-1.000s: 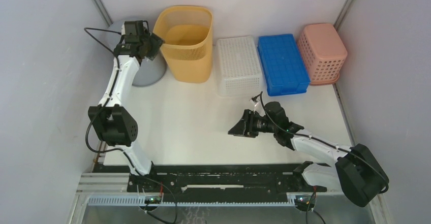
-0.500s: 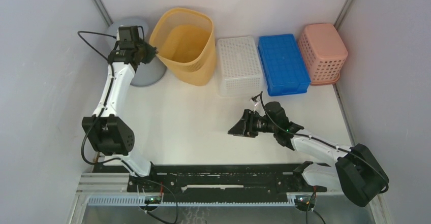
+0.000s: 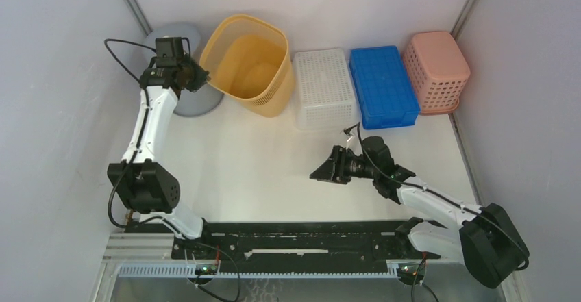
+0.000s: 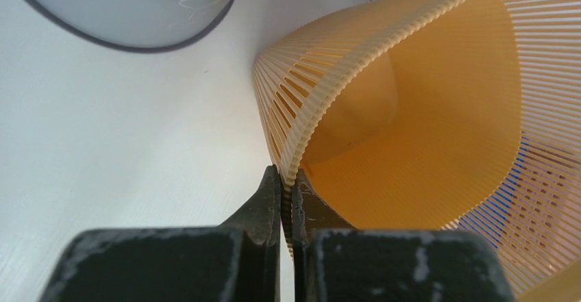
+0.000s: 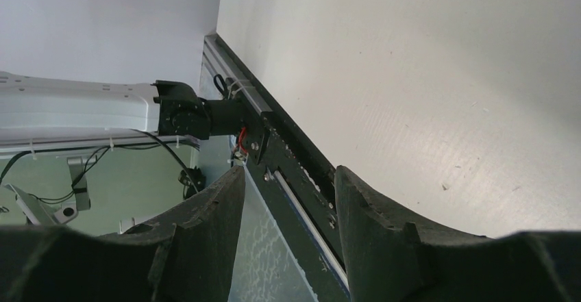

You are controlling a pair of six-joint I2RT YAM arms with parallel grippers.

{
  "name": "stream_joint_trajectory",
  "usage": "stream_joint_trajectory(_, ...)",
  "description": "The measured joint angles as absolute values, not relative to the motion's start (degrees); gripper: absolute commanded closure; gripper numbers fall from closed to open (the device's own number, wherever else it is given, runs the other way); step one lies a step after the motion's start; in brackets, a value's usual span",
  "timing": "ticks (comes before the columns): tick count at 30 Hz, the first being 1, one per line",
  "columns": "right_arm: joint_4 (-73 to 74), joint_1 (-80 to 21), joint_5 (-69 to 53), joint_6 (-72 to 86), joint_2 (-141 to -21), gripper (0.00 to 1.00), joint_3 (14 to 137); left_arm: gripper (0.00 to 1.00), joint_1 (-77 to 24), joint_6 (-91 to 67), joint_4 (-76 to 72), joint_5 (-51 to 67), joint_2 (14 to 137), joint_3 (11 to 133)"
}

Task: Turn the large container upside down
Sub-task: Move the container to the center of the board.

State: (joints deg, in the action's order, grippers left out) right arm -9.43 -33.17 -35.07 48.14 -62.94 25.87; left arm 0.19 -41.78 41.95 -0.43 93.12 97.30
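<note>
The large container is a yellow slatted bin (image 3: 250,66) at the back left of the table, tilted so its mouth leans toward the left arm. My left gripper (image 3: 199,76) is shut on its left rim, one finger outside the wall and one inside. In the left wrist view the ribbed rim (image 4: 329,107) runs down between the closed fingertips (image 4: 288,189) and the bin's orange inside fills the right half. My right gripper (image 3: 319,173) hovers open over mid-table with nothing between its fingers (image 5: 205,220).
A grey round bin (image 3: 188,96) sits behind the left gripper, close to the yellow bin. To the right stand a white perforated basket (image 3: 322,86), a blue crate (image 3: 381,85) and a pink basket (image 3: 436,69). Walls close both sides.
The left gripper closed on the yellow bin's rim, and the bin now leans more toward the left arm. The right arm barely moved.
</note>
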Motion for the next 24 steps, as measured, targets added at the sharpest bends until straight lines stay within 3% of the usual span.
stream_joint_trajectory(15,3.3,-28.7,-35.4,43.9,-52.5,0.40,30.5,0.98,-0.2,-35.1,50.6,6.7,79.5,92.9)
stream_joint_trajectory(24,16.1,-27.0,-32.8,37.8,-46.4,0.40,36.4,0.92,-0.4,-32.9,53.5,11.2,71.0,88.2)
